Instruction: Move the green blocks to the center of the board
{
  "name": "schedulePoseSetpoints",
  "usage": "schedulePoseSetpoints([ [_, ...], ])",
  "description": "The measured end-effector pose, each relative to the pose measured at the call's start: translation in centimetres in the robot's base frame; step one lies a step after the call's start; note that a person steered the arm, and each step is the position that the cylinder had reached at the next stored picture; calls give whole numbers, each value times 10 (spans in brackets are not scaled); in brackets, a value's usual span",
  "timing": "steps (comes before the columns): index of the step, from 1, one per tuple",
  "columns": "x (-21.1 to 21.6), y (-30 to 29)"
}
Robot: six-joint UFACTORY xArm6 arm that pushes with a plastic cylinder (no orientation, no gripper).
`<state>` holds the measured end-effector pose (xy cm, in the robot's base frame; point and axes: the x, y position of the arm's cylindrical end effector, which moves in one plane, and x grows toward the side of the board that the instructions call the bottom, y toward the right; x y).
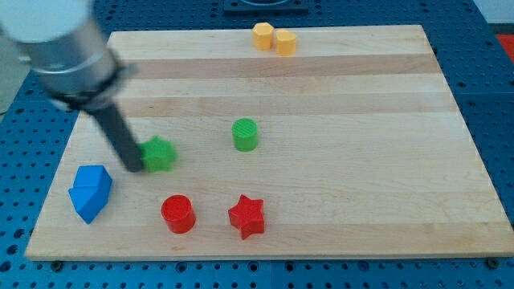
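Note:
A green star-shaped block (159, 154) lies left of the board's middle. A green cylinder (245, 134) stands upright to its right, close to the centre of the wooden board (361, 160). My tip (133, 168) is at the end of the dark rod, which slants down from the view's upper left. The tip sits against the left side of the green star block, touching or nearly touching it.
A blue block (90, 193) lies near the board's left edge, below-left of my tip. A red cylinder (177, 213) and a red star (246, 217) sit near the bottom edge. Two yellow blocks (274, 38) sit side by side at the top edge.

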<state>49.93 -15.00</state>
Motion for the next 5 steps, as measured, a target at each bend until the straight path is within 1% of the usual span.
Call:
schedulePoseSetpoints([
  [1,0,64],
  [2,-27,77],
  [3,-50,106],
  [4,-81,158],
  [5,-108,191],
])
